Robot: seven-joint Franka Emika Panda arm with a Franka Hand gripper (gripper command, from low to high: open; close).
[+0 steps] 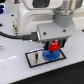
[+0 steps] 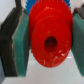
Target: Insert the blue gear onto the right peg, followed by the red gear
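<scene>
In the exterior view my gripper (image 1: 53, 46) hangs over the grey black-rimmed plate (image 1: 35, 57), shut on the red gear (image 1: 53, 46). Right below it the blue gear (image 1: 50, 54) lies flat on the plate, on the exterior view's right side. The right peg is hidden under the gears. Close up in the wrist view, the red gear (image 2: 50, 36) fills the picture, its toothed rim clamped between two teal pads (image 2: 21, 45), with its raised hub and dark centre hole facing the camera. The blue gear just shows at the top edge of the wrist view.
The plate rests on a white table (image 1: 15, 67). A black cable (image 1: 15, 35) runs from the exterior view's left to the gripper body. White arm links (image 1: 35, 15) fill the space above.
</scene>
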